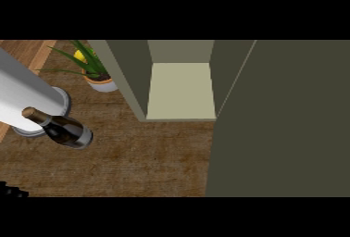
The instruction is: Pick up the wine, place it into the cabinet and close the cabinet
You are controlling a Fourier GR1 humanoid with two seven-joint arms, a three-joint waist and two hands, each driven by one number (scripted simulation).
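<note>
Wine: the wine [63, 129] stands on the brown wood table [137, 157], at the left. We look down on it, so its cork top leans toward the upper left. Its dark body has a pale band near the bottom.
Cabinet: the cabinet [181, 90] is open. Its pale shelf shows inside, between two dark green walls. The wine is outside it, well apart to the left.
Door: the big dark green door [287, 120] fills the right side and stands swung out over the table.
Paper roll: a tall white roll [24, 95] on a round grey base stands just behind the wine, touching it in this view.
Plant: a green plant [92, 65] in a white pot sits near the cabinet's left wall.
Left hand: only a few black tips of the left hand [12, 190] show at the bottom left corner. I cannot tell if the fingers are spread or curled.
In the way: bare table lies between the wine and the cabinet.
</note>
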